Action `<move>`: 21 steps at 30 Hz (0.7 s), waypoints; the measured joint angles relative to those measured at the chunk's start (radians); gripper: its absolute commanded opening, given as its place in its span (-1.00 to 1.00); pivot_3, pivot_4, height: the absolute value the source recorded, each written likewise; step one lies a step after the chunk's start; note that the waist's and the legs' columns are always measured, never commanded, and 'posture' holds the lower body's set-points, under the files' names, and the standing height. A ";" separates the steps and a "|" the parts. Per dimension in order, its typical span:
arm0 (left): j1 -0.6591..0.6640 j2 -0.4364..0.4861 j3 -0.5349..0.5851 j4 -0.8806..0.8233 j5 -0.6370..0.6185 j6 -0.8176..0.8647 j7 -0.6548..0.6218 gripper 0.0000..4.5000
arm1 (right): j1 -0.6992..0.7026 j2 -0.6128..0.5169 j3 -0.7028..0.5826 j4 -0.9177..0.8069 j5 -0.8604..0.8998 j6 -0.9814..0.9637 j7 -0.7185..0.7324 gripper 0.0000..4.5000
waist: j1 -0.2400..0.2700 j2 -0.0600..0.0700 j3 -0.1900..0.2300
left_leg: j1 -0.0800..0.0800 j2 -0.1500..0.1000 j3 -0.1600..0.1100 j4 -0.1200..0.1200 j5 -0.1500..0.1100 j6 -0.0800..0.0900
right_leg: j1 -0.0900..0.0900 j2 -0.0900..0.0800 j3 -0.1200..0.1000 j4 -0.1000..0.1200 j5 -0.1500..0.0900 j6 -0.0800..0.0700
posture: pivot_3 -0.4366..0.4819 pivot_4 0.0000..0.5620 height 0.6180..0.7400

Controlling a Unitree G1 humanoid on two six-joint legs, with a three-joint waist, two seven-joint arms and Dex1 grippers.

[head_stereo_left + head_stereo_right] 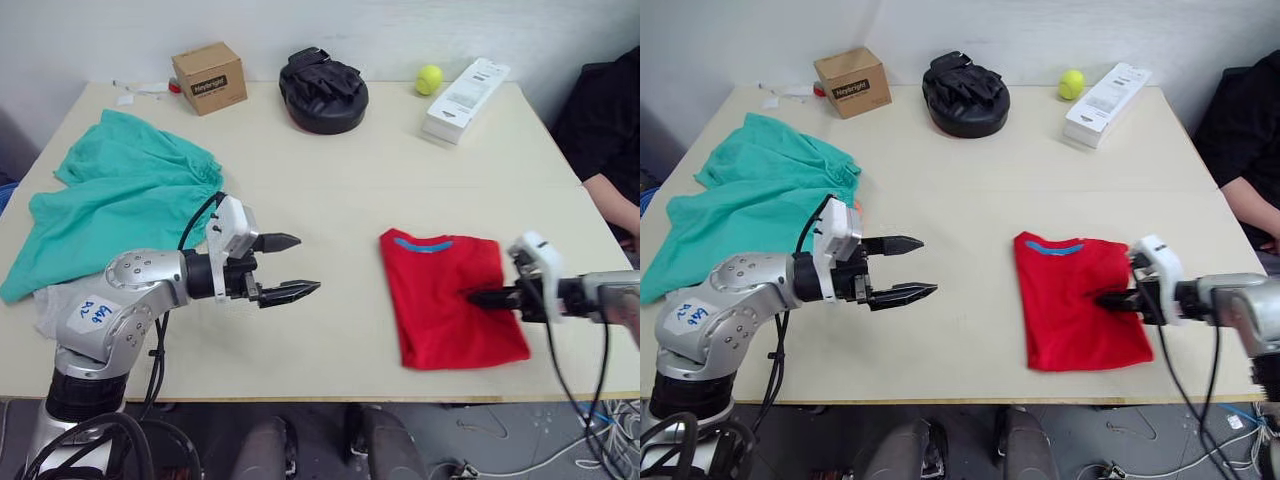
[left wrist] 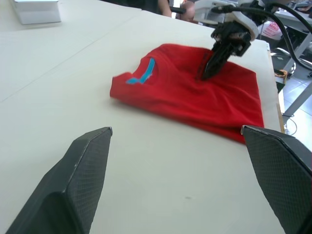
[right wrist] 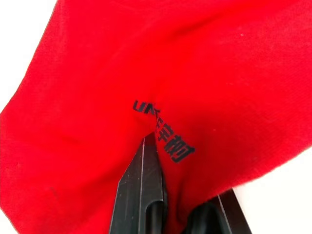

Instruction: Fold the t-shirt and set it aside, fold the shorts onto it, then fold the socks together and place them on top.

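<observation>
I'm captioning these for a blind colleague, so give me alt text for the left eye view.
A folded red t-shirt lies near the front right of a beige table, with the robot's right hand shut on it. The left hand hovers open mid-table; teal-green shorts lie crumpled at the far left.

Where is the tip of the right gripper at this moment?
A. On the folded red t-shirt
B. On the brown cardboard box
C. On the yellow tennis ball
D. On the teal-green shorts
A: the right gripper has its black fingers together and pressed into the cloth of the red t-shirt, which lies folded on the table, while the shorts lie far off on the robot's left side.
</observation>
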 measured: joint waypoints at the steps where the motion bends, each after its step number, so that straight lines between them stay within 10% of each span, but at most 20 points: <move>1: 0.000 -0.001 -0.008 -0.001 0.000 -0.002 0.000 0.98 | -0.007 -0.024 0.001 0.076 -0.028 -0.055 0.025 -1.00 | 0.000 0.000 0.000 | 0.000 0.000 0.000 0.000 0.000 0.000 | 0.000 0.000 0.000 0.000 0.000 0.000 | -0.05 -0.47 1.00; 15: -0.021 0.001 -0.045 0.004 0.007 -0.034 -0.001 0.98 | -0.257 0.017 0.030 0.681 -0.326 -0.516 0.039 -1.00 | -0.010 0.001 0.002 | 0.002 0.002 0.002 0.001 0.005 -0.006 | 0.000 0.005 0.005 0.002 0.000 -0.001 | -0.05 -0.47 1.00; 21: -0.029 0.012 -0.047 0.004 0.008 -0.034 -0.002 1.00 | -0.350 0.039 -0.002 0.781 -0.343 -0.571 0.010 -0.15 | -0.005 0.004 0.003 | 0.002 0.003 0.001 0.000 0.006 -0.007 | -0.001 0.006 0.006 0.002 0.000 -0.001 | -0.05 -0.47 1.00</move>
